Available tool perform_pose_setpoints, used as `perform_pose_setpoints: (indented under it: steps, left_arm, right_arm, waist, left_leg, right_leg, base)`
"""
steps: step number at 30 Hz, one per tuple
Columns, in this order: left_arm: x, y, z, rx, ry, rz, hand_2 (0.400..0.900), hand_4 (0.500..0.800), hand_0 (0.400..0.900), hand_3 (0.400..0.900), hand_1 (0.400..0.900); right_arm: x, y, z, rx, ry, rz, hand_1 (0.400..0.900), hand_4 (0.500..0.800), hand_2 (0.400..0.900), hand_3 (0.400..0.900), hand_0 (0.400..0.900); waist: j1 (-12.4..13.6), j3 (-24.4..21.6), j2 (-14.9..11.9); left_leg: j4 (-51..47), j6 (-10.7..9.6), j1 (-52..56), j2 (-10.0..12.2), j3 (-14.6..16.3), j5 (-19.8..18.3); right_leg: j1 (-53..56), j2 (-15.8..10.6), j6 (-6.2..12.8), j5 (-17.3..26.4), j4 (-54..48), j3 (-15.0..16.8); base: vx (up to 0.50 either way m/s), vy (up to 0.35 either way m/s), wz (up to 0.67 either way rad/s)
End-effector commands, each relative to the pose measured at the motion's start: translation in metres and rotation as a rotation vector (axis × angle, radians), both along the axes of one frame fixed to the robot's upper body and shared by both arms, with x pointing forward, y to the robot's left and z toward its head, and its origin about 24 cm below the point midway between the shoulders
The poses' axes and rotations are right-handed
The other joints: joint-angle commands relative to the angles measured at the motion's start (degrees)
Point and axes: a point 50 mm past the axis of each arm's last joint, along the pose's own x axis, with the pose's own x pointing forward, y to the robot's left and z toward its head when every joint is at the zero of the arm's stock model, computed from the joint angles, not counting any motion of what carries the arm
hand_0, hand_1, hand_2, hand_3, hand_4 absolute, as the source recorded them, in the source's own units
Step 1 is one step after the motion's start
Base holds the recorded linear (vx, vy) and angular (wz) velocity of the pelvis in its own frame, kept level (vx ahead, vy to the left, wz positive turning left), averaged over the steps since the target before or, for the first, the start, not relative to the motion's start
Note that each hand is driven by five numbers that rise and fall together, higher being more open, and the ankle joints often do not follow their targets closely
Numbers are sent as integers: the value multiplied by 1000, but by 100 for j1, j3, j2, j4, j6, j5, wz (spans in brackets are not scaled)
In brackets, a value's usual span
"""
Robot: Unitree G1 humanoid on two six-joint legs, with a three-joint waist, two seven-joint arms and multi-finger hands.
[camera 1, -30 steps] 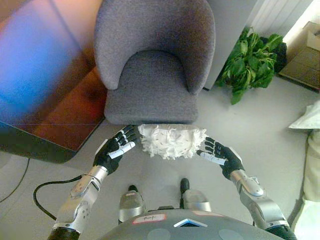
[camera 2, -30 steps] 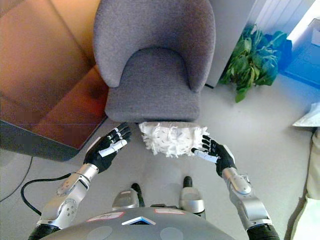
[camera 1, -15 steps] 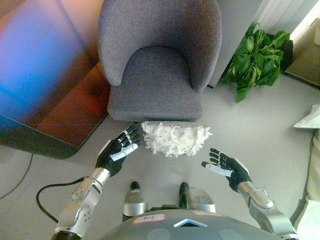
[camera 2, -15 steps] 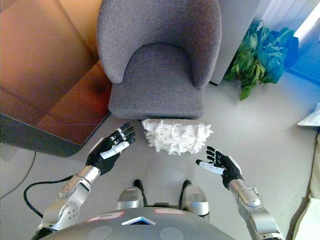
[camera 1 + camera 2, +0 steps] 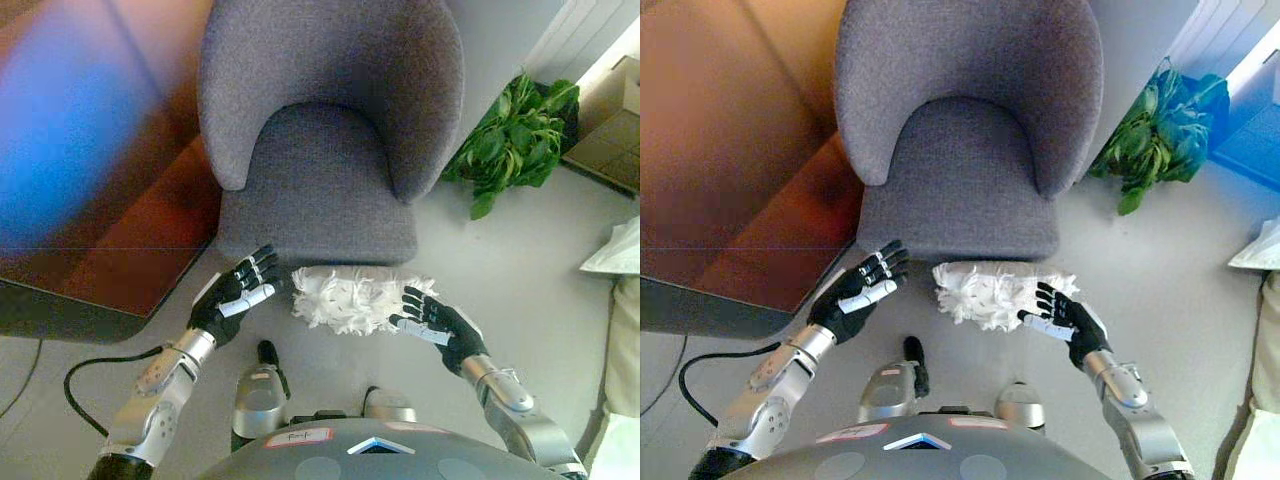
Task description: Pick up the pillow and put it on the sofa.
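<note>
A white shaggy pillow (image 5: 350,297) lies on the grey floor right in front of a grey armchair (image 5: 325,130), which stands in for the sofa. My left hand (image 5: 236,295) is open, palm toward the pillow's left end, a small gap away. My right hand (image 5: 437,315) is open with its fingers at the pillow's right end, touching or nearly touching it. The pillow also shows in the right eye view (image 5: 992,293), between the left hand (image 5: 860,293) and the right hand (image 5: 1062,315).
A dark wooden table (image 5: 90,190) fills the left side, close to the chair. A green plant (image 5: 510,135) stands at the right of the chair, a cardboard box (image 5: 610,140) beyond it. White cloth or bags (image 5: 615,250) lie at the right edge.
The view has shifted. My right hand has moved back in against the pillow's right end after drawing away. My left hand stays beside the left end.
</note>
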Motion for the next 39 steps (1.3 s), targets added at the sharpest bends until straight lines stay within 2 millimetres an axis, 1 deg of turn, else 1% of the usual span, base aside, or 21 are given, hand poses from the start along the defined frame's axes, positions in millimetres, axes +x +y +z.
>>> perform_pose_setpoints:
  steps: [1, 2, 3, 4, 5, 6, 7, 8, 10, 12, 15, 17, 18, 19, 21, 23, 25, 29, 33, 34, 39]
  left_arm:
    - [6, 0, 33, -13, -174, -65, 900, 800, 900, 900, 900]
    - [6, 0, 33, -10, -175, -68, 900, 800, 900, 900, 900]
    - [7, -1, 33, -5, -177, -69, 900, 800, 900, 900, 900]
    - [10, -1, 34, -1, -177, -65, 900, 800, 900, 900, 900]
    - [11, -1, 35, -1, -178, -63, 900, 800, 900, 900, 900]
    - [14, 1, 37, -6, -180, -66, 900, 800, 900, 900, 900]
    - [15, 1, 39, -5, -183, -71, 900, 800, 900, 900, 900]
    - [16, 1, 40, -1, -186, -74, 900, 800, 900, 900, 900]
    - [18, 2, 41, 5, -190, -76, 900, 800, 900, 900, 900]
    - [20, 4, 42, 8, -192, -66, 900, 800, 900, 900, 900]
    - [21, 7, 45, 15, -204, -42, 900, 800, 900, 900, 900]
    - [24, 6, 49, 20, -222, -32, 900, 800, 900, 900, 900]
    - [24, 6, 50, 24, -228, -25, 900, 800, 900, 900, 900]
    - [26, 9, 53, 30, -234, -22, 900, 800, 900, 900, 900]
    - [28, 13, 53, 56, -239, 6, 900, 800, 900, 900, 900]
    - [27, 18, 53, 42, -228, 36, 900, 800, 900, 900, 900]
    - [25, 21, 53, 44, -214, 43, 900, 800, 900, 900, 900]
    - [19, 26, 52, 43, -200, 58, 900, 800, 900, 900, 900]
    - [20, 29, 53, 51, -199, 66, 900, 800, 900, 900, 900]
    - [26, 28, 57, 54, -222, 54, 900, 800, 900, 900, 900]
    - [50, 21, 77, 47, -337, 44, 900, 800, 900, 900, 900]
  right_arm:
    - [26, -4, 28, -43, -179, -16, 900, 800, 900, 900, 900]
    - [27, -3, 28, -48, -183, -16, 900, 800, 900, 900, 900]
    - [28, 0, 28, -63, -192, -12, 900, 800, 900, 900, 900]
    - [29, 3, 27, -93, -201, -4, 900, 800, 900, 900, 900]
    - [30, 3, 27, -105, -204, -2, 900, 800, 900, 900, 900]
    - [31, 2, 27, -125, -206, -1, 900, 800, 900, 900, 900]
    - [31, 2, 26, -132, -204, -5, 900, 800, 900, 900, 900]
    - [31, 2, 25, -135, -202, -7, 900, 800, 900, 900, 900]
    - [31, 0, 25, -148, -206, -9, 900, 800, 900, 900, 900]
    - [30, -3, 24, -188, -209, 5, 900, 800, 900, 900, 900]
    - [32, -10, 26, -331, -221, 50, 900, 800, 900, 900, 900]
    - [37, -17, 31, -425, -238, 67, 900, 800, 900, 900, 900]
    - [39, -18, 33, -447, -240, 74, 900, 800, 900, 900, 900]
    - [43, -20, 35, -480, -246, 91, 900, 800, 900, 900, 900]
    - [50, -24, 38, -538, -245, 119, 900, 800, 900, 900, 900]
    - [51, -29, 39, -572, -223, 160, 900, 800, 900, 900, 900]
    - [49, -33, 40, -636, -207, 192, 900, 800, 900, 900, 900]
    - [43, -44, 41, -787, -179, 260, 900, 800, 900, 900, 900]
    - [47, -49, 46, -902, -205, 289, 900, 800, 900, 900, 900]
    - [55, -50, 51, -969, -231, 295, 900, 800, 900, 900, 900]
    - [93, -44, 72, -1051, -364, 292, 900, 800, 900, 900, 900]
  waist:
    - [183, -515, 85]
    - [195, -526, 103]
    - [187, -528, 170]
    - [137, -507, 214]
    - [134, -506, 224]
    - [117, -500, 259]
    - [112, -486, 319]
    - [100, -483, 333]
    - [54, -441, 323]
    - [-3, -399, 272]
    - [-98, -375, 137]
    - [-125, -394, 65]
    - [-138, -389, 58]
    - [-118, -373, 58]
    - [-82, -373, 28]
    - [-35, -446, 22]
    - [-12, -507, 34]
    - [-44, -510, 71]
    - [-78, -408, 110]
    - [-71, -255, 143]
    - [-123, 364, 245]
  left_leg:
    - [-365, 325, -248, -44, -279, -127]
    - [-399, 367, -198, -86, -274, -170]
    - [-440, 419, -70, -117, -284, -251]
    - [-513, 431, 205, -222, -390, -430]
    - [-530, 429, 246, -230, -385, -436]
    - [-555, 389, 350, -240, -401, -451]
    - [-530, 382, 353, -178, -332, -373]
    - [-519, 369, 373, -173, -349, -389]
    - [-450, 330, 439, -175, -391, -449]
    - [-363, 216, 531, -133, -430, -515]
    - [-219, 12, 623, -55, -491, -660]
    - [-117, -113, 640, 15, -569, -794]
    - [-69, -134, 634, 51, -604, -835]
    - [3, -170, 626, 145, -669, -868]
    - [98, -267, 655, 327, -724, -865]
    - [9, -392, 764, 489, -696, -758]
    - [-119, -447, 850, 593, -655, -674]
    - [-296, -505, 964, 721, -525, -560]
    - [-275, -535, 870, 811, -498, -516]
    - [-146, -555, 650, 883, -566, -513]
    - [542, -643, -306, 1145, -973, -558]
  right_leg:
    - [-64, 21, 248, 982, 1871, -55]
    - [-194, -32, 262, 1049, 2176, -70]
    - [-558, -151, 215, 1117, 2712, -79]
    - [-998, -330, 172, 916, 3197, -64]
    - [-1092, -348, 138, 857, 3260, -68]
    - [-1207, -291, 56, 667, 3033, -176]
    - [-1254, -213, -84, 713, 2727, -343]
    - [-1255, -193, -91, 737, 2606, -365]
    - [-1294, -311, -36, 987, 2281, -364]
    - [-1332, -603, 99, 1427, 1754, -332]
    - [-1390, -950, 347, 2065, 541, -225]
    - [-1434, -1119, 482, 2425, -170, -171]
    - [-1452, -1119, 496, 2539, -182, -121]
    - [-1446, -1077, 496, 2396, -235, -85]
    - [-1324, -1084, 488, 2334, -334, -171]
    - [-1125, -989, 490, 2147, -515, -298]
    - [-955, -888, 469, 1972, -627, -400]
    - [-893, -766, 444, 1745, -664, -504]
    - [-1021, -720, 431, 1635, -575, -478]
    - [-1231, -728, 413, 1584, -460, -429]
    - [-2270, -713, 309, 1283, 306, -95]
  base:
    - [234, 248, 11]
    - [228, 264, 9]
    - [257, 239, 9]
    - [253, 207, 9]
    - [268, 124, 15]
    - [125, -6, 13]
    - [117, -42, 18]
    - [62, -81, 19]
    - [106, -120, 24]
    - [142, -200, 23]
    - [156, -276, 26]
    - [142, -275, 34]
    - [125, -214, 32]
    - [111, -187, 28]
    - [123, -185, 23]
    - [159, -143, 14]
    - [170, -124, 21]
    - [126, -80, 18]
    - [23, -71, 21]
    - [-150, -110, 35]
    - [-232, -103, 27]
